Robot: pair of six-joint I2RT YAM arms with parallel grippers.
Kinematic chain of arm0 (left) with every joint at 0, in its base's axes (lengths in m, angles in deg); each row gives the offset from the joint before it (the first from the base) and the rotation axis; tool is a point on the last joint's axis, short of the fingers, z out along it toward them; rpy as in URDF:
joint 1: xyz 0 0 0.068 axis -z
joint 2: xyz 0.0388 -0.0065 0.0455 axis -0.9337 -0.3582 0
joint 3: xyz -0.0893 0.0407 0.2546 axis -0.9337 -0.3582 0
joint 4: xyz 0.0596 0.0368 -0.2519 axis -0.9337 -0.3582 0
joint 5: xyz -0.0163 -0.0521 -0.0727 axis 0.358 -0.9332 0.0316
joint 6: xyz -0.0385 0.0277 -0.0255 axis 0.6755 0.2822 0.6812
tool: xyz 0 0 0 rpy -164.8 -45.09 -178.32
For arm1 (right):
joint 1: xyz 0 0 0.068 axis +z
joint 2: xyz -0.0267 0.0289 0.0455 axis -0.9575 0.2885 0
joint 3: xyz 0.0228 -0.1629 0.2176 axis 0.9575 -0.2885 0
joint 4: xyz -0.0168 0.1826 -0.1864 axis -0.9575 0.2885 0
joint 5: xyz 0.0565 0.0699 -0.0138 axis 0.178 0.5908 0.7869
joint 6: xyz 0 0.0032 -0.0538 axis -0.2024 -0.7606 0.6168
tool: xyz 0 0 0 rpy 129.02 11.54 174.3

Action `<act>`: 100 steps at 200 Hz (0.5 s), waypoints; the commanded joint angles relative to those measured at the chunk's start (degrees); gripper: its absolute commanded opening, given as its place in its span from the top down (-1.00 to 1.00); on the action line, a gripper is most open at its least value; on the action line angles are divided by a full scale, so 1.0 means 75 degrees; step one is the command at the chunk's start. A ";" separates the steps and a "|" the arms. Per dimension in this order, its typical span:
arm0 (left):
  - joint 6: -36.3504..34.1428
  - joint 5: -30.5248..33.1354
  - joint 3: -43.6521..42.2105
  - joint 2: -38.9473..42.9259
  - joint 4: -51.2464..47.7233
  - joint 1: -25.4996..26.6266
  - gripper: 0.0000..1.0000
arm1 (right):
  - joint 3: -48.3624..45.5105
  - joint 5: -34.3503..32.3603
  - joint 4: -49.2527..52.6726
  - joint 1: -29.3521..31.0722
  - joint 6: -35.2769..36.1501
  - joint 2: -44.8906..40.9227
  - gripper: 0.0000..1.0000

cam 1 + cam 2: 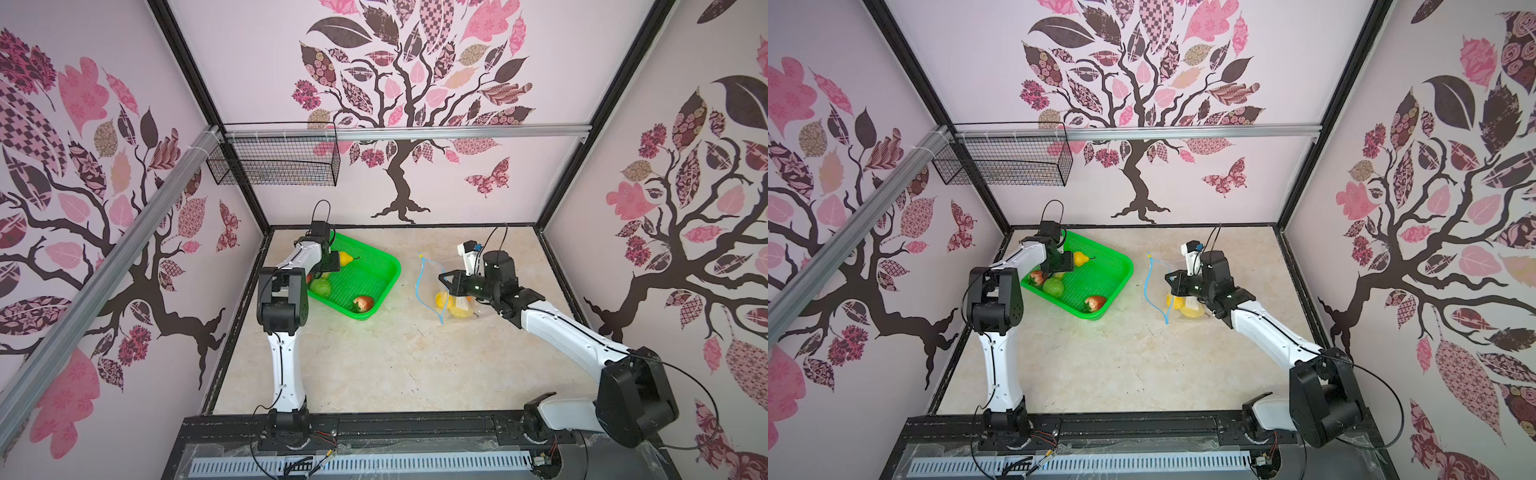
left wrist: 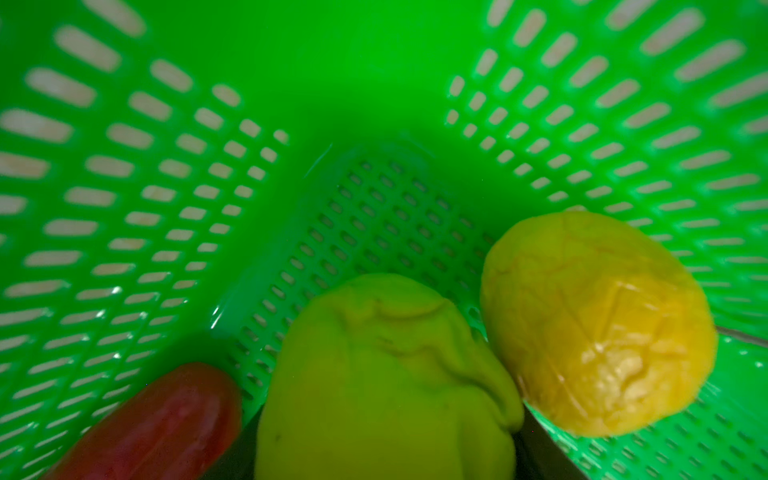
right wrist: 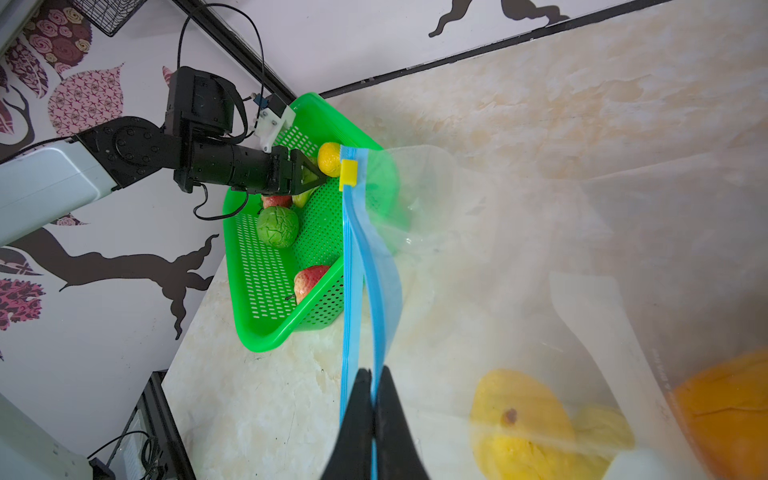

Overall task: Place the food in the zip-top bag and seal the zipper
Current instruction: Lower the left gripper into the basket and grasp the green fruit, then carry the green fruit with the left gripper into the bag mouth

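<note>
My left gripper reaches down into the green mesh basket. In the left wrist view its dark fingers press on both sides of a green pear. A yellow pear and a red strawberry lie right beside it. My right gripper is shut on one lip of the light blue zipper and holds the zip-top bag mouth open. The yellow slider tab sits at the strip's far end. Inside the bag lie yellow fruits and an orange one.
A green ball and another strawberry lie in the basket, which stands at the back left of the table. The bag rests right of centre. A black wire basket hangs on the back wall.
</note>
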 commanded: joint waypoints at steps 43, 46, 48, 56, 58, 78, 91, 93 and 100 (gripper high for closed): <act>-0.0105 0.0695 -0.0748 0.1223 0.0400 0.0561 -0.14 | 0.0194 0.0000 0.0025 0.0014 0.0002 -0.0260 1.00; -0.0066 0.0698 -0.0784 0.1303 0.0398 0.0569 -0.14 | 0.0196 0.0000 0.0026 0.0014 -0.0007 -0.0267 1.00; -0.0037 0.0685 -0.0798 0.1343 0.0383 0.0570 -0.14 | 0.0193 0.0000 0.0016 0.0014 -0.0015 -0.0271 1.00; 0.0076 0.0622 -0.0913 0.1556 0.0351 0.0564 -0.14 | 0.0170 0.0000 -0.0005 0.0011 -0.0021 -0.0283 1.00; 0.0109 0.0611 -0.0959 0.1609 0.0347 0.0569 -0.14 | 0.0169 0.0000 -0.0001 0.0007 -0.0018 -0.0284 1.00; 0.0489 0.0229 -0.1381 0.2223 0.0339 0.0589 -0.15 | 0.0122 -0.0009 -0.0033 0.0014 -0.0054 -0.0308 1.00; 0.0743 -0.0139 -0.1720 0.2657 0.0367 0.0608 -0.16 | 0.0116 -0.0012 -0.0042 0.0014 -0.0057 -0.0296 1.00; 0.0783 -0.0192 -0.1773 0.2725 0.0384 0.0618 -0.17 | 0.0112 -0.0006 -0.0042 0.0014 -0.0065 -0.0290 1.00; 0.0930 -0.0415 -0.1974 0.2961 0.0463 0.0642 -0.17 | 0.0110 0.0000 -0.0042 0.0011 -0.0060 -0.0278 1.00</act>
